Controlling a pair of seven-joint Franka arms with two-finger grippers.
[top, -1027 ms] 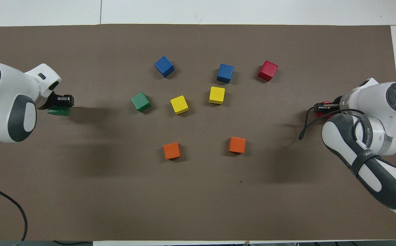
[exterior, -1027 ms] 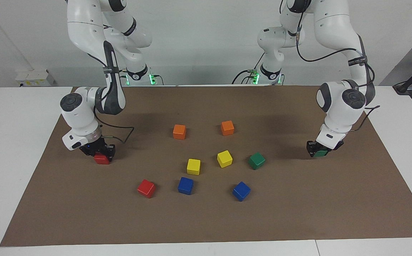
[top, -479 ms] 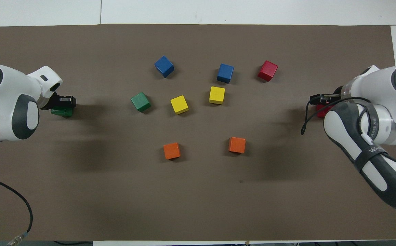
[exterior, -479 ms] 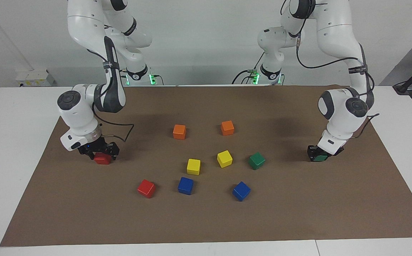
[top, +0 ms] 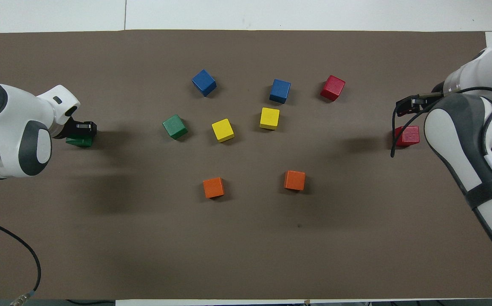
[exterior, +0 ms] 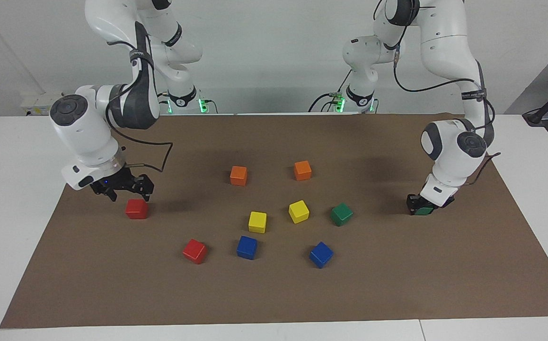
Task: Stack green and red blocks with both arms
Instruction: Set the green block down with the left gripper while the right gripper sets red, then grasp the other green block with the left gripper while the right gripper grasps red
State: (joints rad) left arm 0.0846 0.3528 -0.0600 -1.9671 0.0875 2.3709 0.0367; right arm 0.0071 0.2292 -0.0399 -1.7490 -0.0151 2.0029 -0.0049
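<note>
While left gripper (exterior: pixel 423 209) pinches green block (exterior: pixel 426 210), right gripper (exterior: pixel 122 188) hangs spread over red block (exterior: pixel 137 209); blue, yellow cubes (exterior: pixel 257 221) mid-mat.

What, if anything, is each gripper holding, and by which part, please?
The right gripper holds nothing. The left gripper is around a green block; whether it grips cannot be told.

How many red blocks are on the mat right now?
2. One red block sits at the right arm's end, just below the open right hand; the other red block lies beside a blue block.
</note>
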